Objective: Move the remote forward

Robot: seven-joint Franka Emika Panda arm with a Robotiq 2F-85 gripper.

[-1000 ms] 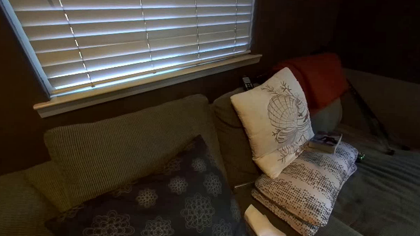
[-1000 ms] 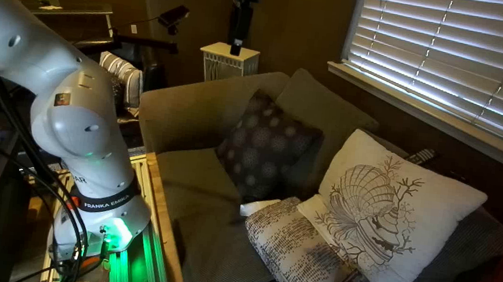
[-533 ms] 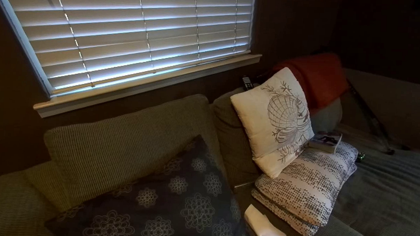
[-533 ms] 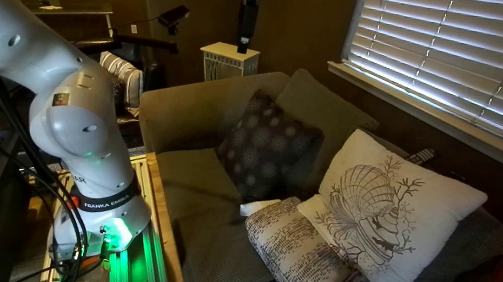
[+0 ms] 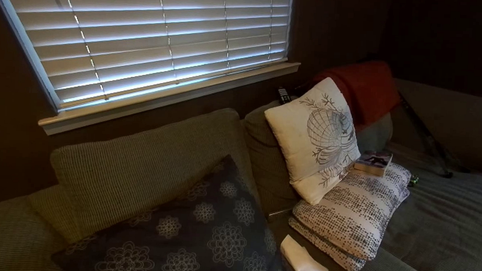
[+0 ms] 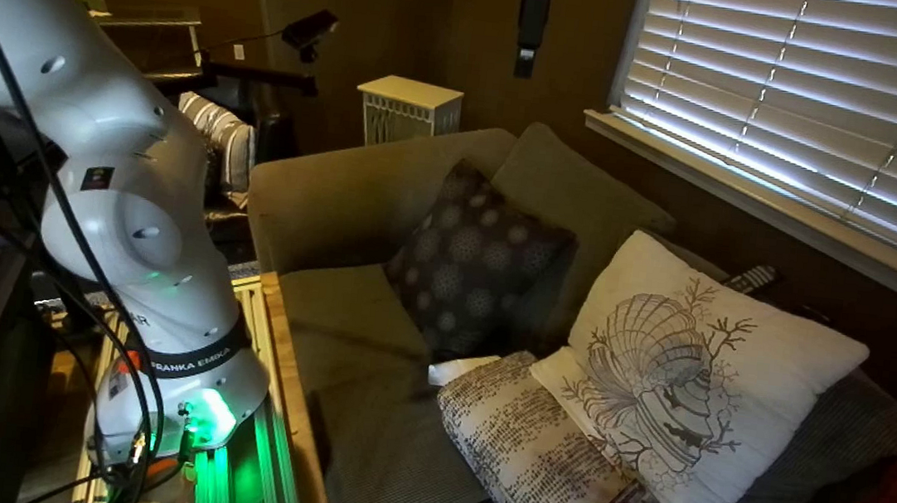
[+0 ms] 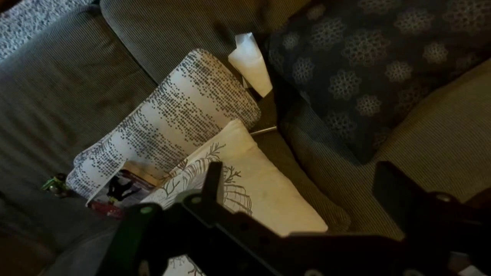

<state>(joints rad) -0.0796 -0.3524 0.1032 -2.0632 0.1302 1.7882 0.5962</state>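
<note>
the black two-fingered gripper (image 7: 299, 167) hangs above the olive ribbed-fabric sofa (image 6: 372, 343), its fingers (image 7: 212, 180) spread well apart. in both exterior views the slim black remote control (image 5: 284, 95) with pale buttons rests at the top of the sofa's back cushion (image 5: 264, 152), just on the far side of the square white shell-printed cushion (image 5: 313, 142). in an exterior view a dark flower-patterned cushion (image 5: 205, 230) leans near on the left; to the right, a thick book (image 5: 373, 163) lies on stacked white-and-grey dotted cushions (image 5: 342, 211).
</note>
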